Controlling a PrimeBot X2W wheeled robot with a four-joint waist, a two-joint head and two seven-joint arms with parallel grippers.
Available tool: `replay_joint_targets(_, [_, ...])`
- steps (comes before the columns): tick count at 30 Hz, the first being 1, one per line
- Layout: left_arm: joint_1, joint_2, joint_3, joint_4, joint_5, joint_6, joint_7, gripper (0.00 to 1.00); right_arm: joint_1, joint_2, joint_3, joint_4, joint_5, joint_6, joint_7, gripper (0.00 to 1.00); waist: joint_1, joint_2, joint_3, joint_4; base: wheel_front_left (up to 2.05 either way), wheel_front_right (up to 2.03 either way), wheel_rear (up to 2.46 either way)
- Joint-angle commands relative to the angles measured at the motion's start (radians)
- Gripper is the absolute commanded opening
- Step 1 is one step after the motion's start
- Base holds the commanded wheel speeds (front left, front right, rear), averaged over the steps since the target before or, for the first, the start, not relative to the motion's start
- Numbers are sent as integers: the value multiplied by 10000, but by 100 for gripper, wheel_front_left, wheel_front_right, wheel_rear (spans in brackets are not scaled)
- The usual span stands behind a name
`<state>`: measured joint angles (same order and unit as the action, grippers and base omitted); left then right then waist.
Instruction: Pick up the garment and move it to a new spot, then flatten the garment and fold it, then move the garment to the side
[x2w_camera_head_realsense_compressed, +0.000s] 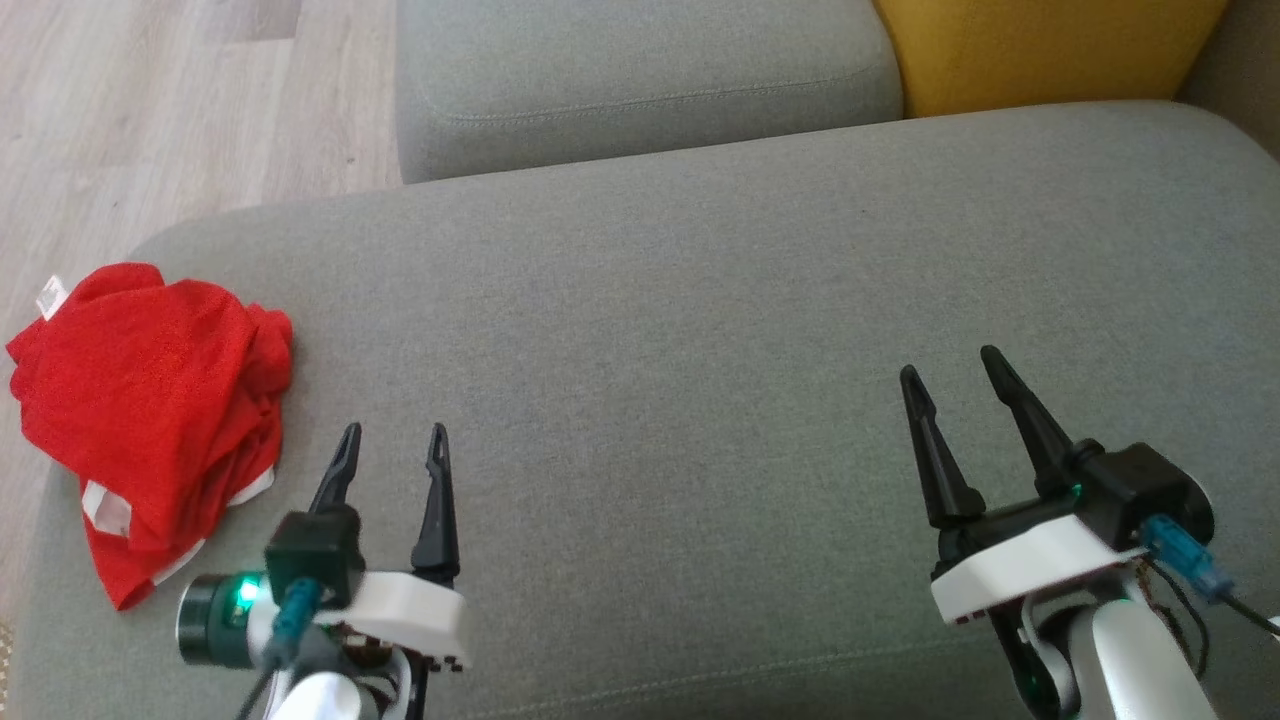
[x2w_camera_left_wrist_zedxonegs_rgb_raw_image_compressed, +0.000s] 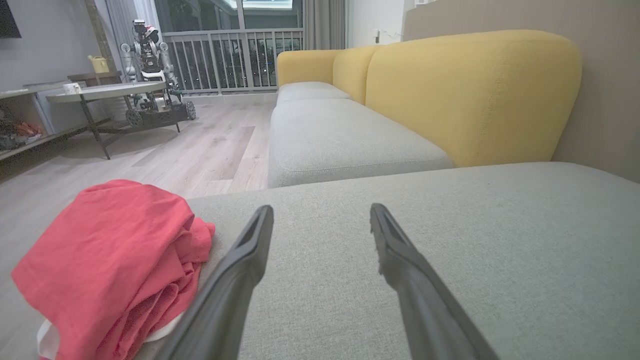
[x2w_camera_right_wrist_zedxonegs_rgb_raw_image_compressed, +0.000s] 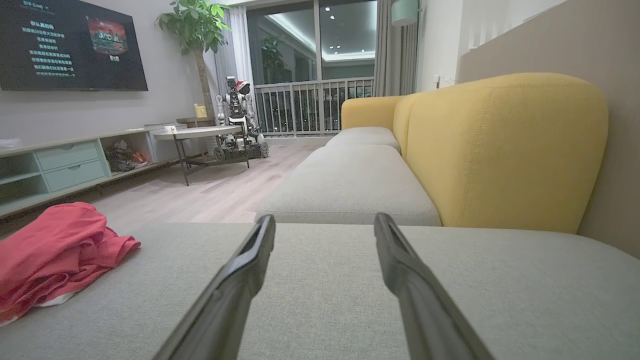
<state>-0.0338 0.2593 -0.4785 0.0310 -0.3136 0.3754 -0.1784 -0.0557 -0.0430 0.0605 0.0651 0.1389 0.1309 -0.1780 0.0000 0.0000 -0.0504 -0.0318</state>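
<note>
A crumpled red garment (x2w_camera_head_realsense_compressed: 150, 400) with white trim lies bunched at the left edge of the grey sofa cushion (x2w_camera_head_realsense_compressed: 680, 330). My left gripper (x2w_camera_head_realsense_compressed: 393, 437) hovers open just right of it, fingers apart and holding nothing. In the left wrist view the garment (x2w_camera_left_wrist_zedxonegs_rgb_raw_image_compressed: 110, 260) sits left of that gripper (x2w_camera_left_wrist_zedxonegs_rgb_raw_image_compressed: 320, 212), close to its left finger. Far to the right, my right gripper (x2w_camera_head_realsense_compressed: 950, 365) is open over bare cushion. The right wrist view has the garment (x2w_camera_right_wrist_zedxonegs_rgb_raw_image_compressed: 55, 250) at the far left, well away from the open right gripper (x2w_camera_right_wrist_zedxonegs_rgb_raw_image_compressed: 324, 220).
A second grey seat cushion (x2w_camera_head_realsense_compressed: 640, 80) lies beyond, with a yellow backrest (x2w_camera_head_realsense_compressed: 1040, 50) at the upper right. Wooden floor (x2w_camera_head_realsense_compressed: 150, 100) drops off past the cushion's left edge. A round table (x2w_camera_right_wrist_zedxonegs_rgb_raw_image_compressed: 197, 134) and another robot (x2w_camera_right_wrist_zedxonegs_rgb_raw_image_compressed: 237, 120) stand far across the room.
</note>
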Motion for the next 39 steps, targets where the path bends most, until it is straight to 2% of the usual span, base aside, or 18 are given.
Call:
replay_joint_targets(1, [-655,314,147,-428,361,149,-143,100,-566,-68,189,-475,-369,-1,-141,100,0,0,-18,-2,0,0,0])
replay_joint_targets(10, [-650,519,-314,-756,1053,696,-406,100,-501,-69,255,-649,-1133,-1,-406,100,0,0,-101,-10,0,0,0])
replay_joint_targets(14, [-503,397,-153,-1036,1051,655,-523,100,-457,-70,311,-576,-933,-2,-524,100,0,0,-127,-11,0,0,0])
replay_joint_targets(18, [-236,82,247,-1162,937,353,-640,100,-436,-71,142,-245,-234,-2,-642,100,0,0,-154,1,0,0,0])
replay_joint_targets(23, [83,-299,693,-651,1141,-434,-786,100,-500,-71,6,326,342,-2,-789,100,0,0,-177,7,0,0,0])
replay_joint_targets(32, [325,-1214,1972,-71,1449,-1337,-834,100,-627,-72,114,1059,505,-2,-837,100,0,0,-170,-17,0,0,0])
replay_joint_targets(39, [393,-1570,2502,248,1724,-1822,-834,100,-673,-72,53,1212,256,-2,-837,100,0,0,-172,-17,0,0,0])
